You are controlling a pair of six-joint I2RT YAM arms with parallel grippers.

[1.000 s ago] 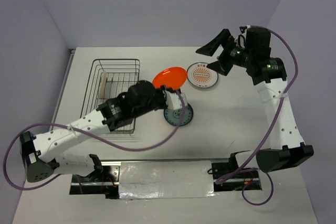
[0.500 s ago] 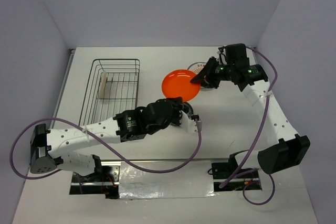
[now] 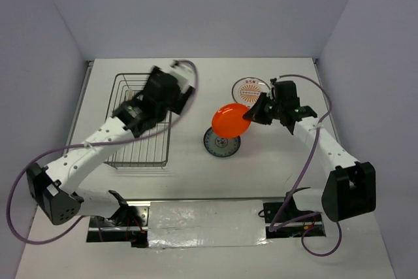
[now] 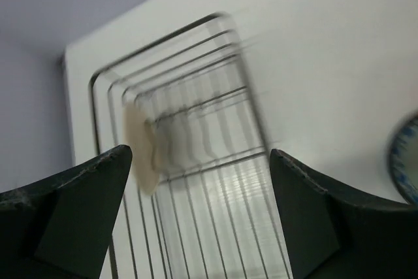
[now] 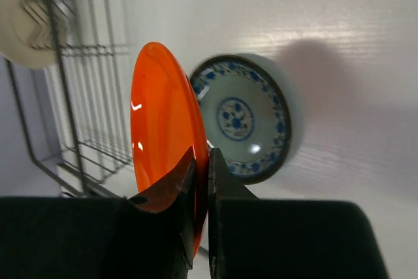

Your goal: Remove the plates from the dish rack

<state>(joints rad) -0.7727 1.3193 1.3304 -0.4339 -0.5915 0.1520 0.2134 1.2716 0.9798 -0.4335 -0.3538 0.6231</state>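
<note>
My right gripper (image 5: 201, 161) pinches the orange plate (image 5: 160, 122) by its rim, stiff, glossy, likely slippery and breakable; my left gripper (image 4: 199, 155) gapes wide, the cream plate (image 4: 138, 155) ahead, nearer its left jaw.

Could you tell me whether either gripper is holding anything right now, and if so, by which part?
The right gripper pinches the orange plate by its rim; the left gripper is open and holds nothing.

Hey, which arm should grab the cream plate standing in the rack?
Left. The left end effector, open, hangs above the rack facing the cream plate. The right end effector is shut on the orange plate, away from the rack.
</note>
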